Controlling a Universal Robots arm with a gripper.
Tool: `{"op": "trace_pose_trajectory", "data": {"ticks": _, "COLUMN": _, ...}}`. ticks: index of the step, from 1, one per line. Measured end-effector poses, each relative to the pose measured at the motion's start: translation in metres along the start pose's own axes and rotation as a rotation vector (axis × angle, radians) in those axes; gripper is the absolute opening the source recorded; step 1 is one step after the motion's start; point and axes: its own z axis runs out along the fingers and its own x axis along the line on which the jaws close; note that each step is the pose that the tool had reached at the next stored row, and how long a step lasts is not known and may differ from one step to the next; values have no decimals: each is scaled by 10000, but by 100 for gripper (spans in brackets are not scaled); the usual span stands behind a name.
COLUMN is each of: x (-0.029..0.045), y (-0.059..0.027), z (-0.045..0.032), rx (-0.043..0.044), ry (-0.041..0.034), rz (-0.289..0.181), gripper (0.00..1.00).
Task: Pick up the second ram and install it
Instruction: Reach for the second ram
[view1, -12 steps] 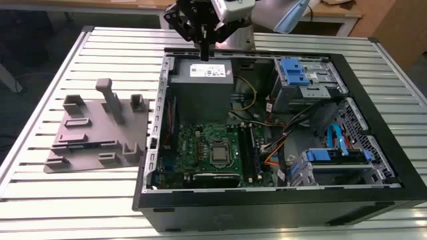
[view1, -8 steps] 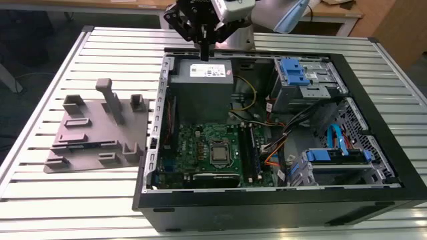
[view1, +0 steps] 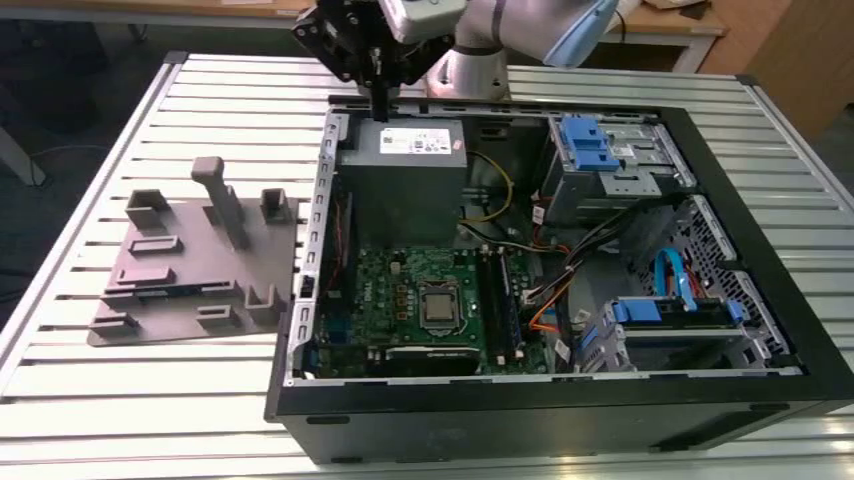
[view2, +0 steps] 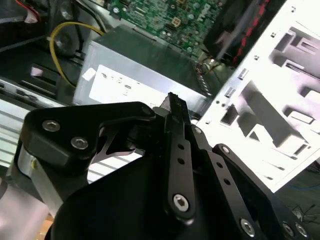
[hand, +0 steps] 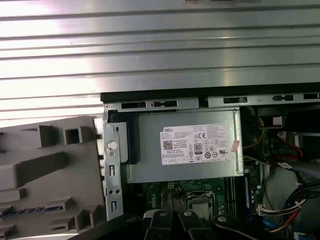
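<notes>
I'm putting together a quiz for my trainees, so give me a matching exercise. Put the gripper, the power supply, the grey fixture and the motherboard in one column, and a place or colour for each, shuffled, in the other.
Things:
1. gripper
2. power supply
3. grey fixture
4. motherboard

Descriptions:
A. green board lying flat inside the case
B. on the slatted table, outside the case, at the exterior view's left
C. black, hanging above the case's edge
D. grey box with a white label, inside the case

Pairs: 1-C, 2-D, 3-B, 4-A.

Silver-grey arm, pale blue joint cap; black gripper of linked bars, apparently fastened with silver screws.
</notes>
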Motion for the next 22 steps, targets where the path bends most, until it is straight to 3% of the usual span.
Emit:
{"op": "trace_pose_trajectory", "data": {"ticks": 11, "x": 496, "y": -38, "z": -13, "rx": -2, "ry": -15, "rz": -2, "gripper": 11}}
{"op": "trace_pose_trajectory", "data": {"ticks": 22, "x": 851, "y": -65, "z": -15, "rx": -3, "ry": -14, "rz": -3, "gripper": 11}}
